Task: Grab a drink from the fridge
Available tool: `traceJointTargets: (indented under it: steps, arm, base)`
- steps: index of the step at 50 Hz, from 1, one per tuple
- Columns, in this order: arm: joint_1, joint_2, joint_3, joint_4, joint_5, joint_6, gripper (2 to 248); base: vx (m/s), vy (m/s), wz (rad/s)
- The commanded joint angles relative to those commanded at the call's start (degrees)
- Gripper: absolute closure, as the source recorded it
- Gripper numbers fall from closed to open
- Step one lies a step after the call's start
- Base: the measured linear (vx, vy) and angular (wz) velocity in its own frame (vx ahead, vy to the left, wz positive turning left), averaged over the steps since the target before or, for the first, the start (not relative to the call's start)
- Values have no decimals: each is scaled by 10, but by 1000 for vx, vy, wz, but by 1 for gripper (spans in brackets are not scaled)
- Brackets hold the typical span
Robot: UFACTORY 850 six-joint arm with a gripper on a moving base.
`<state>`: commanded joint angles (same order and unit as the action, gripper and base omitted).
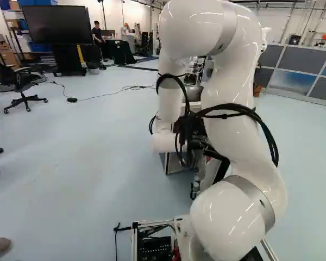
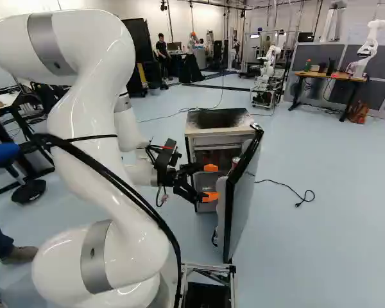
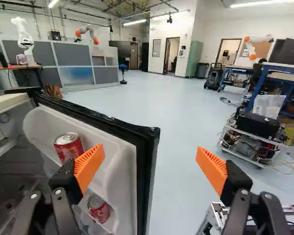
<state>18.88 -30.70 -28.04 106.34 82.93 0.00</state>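
Floor (image 2: 308, 244), pale blue, reaches partitions (image 2: 321, 52) at far right.
Our gripper (image 2: 208, 182) holds its fingers apart near the fridge's (image 2: 218, 120) open door (image 3: 122, 161), where two red cans (image 3: 67, 149) sit; one finger partly hides one, and we can't make out the dim interior.

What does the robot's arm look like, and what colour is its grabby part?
The big, shiny white arm has rounded joints, silver-grey bands and thick black cables looping along it. Its black end effector has two fingers with wedge-shaped, ridged, bright orange pads.
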Motion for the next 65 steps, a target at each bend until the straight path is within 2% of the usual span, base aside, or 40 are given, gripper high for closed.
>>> traceJointTargets:
  steps: [32, 65]
  arm:
    - [-128, -22, -89, 0, 0, 0, 3]
    - [-250, -42, -155, 0, 0, 0, 3]
  base:
    - [0, 0, 0]
    - [0, 0, 0]
